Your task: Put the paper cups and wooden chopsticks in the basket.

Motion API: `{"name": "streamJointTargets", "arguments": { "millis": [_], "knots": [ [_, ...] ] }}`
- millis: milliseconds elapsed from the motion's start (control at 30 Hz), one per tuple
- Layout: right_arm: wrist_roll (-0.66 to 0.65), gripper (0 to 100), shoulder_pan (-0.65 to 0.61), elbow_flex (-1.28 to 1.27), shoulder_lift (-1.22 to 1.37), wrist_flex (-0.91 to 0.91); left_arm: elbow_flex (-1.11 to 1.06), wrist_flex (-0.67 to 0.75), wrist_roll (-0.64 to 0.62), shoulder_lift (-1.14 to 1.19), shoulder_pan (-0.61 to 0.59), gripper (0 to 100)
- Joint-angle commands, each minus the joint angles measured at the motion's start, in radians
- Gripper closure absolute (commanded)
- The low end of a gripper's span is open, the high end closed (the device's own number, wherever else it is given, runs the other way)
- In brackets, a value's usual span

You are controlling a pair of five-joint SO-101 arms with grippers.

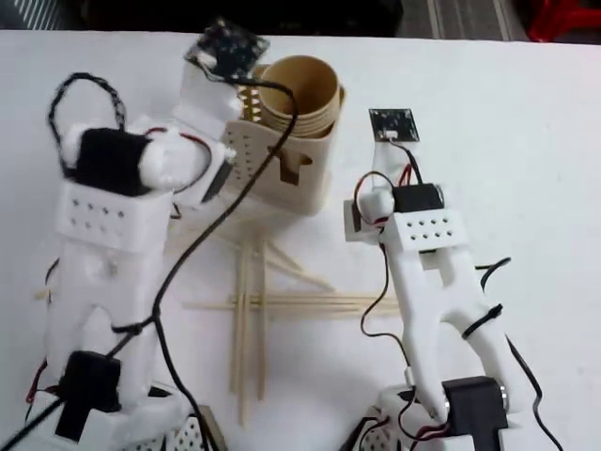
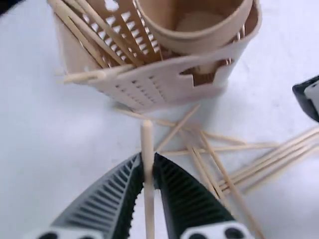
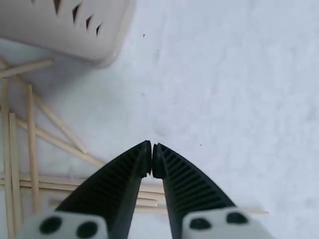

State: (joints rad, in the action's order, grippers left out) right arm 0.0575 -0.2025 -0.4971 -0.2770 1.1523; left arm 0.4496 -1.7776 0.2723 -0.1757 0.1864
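Left gripper (image 2: pixel 147 164) clamped on one chopstick (image 2: pixel 146 137), just in front of basket (image 2: pixel 164 87). Paper cups (image 2: pixel 199 30) stacked inside basket. Right gripper (image 3: pixel 151 154) jaws together, holding nothing, above table (image 3: pixel 224 74). Loose chopsticks (image 1: pixel 282 303) scattered between arms.

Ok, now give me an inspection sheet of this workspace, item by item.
Surface: white table.
Job's things: beige basket upright, holding stacked paper cups and several chopsticks; loose chopsticks crisscrossed on the table in front of it.
Clutter: nothing seen.
Grippers: left gripper shut on one chopstick; right gripper shut, holding nothing.
Cables: black cable draped over the left arm; thin wires along the right arm.
Surroundings: dark area beyond the table's far edge.
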Motion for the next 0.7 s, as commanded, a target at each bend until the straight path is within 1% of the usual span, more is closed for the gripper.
{"name": "streamJointTargets", "arguments": {
  "millis": [0,67,133,300,467,667],
  "knots": [
    [0.006,98.1,0.008,0.005,-0.022,-0.012,0.206,0.023,0.012,-0.007,0.001,98],
    [0.006,98.1,0.008,0.005,-0.022,-0.012,0.287,0.069,0.011,-0.004,0.001,98],
    [0.006,98.1,0.008,0.005,-0.022,-0.012,0.327,0.144,0.008,-0.004,0.001,98],
    [0.006,98.1,0.008,0.005,-0.022,-0.012,0.327,0.41,0.006,-0.001,0.001,98],
    [0.005,98.1,0.007,0.005,-0.022,-0.012,0.213,0.752,0.005,-0.002,0.001,98],
    [0.003,98.1,0.007,0.005,-0.022,-0.012,-0.04,1.151,0.003,-0.002,0.002,98]
  ]
}}
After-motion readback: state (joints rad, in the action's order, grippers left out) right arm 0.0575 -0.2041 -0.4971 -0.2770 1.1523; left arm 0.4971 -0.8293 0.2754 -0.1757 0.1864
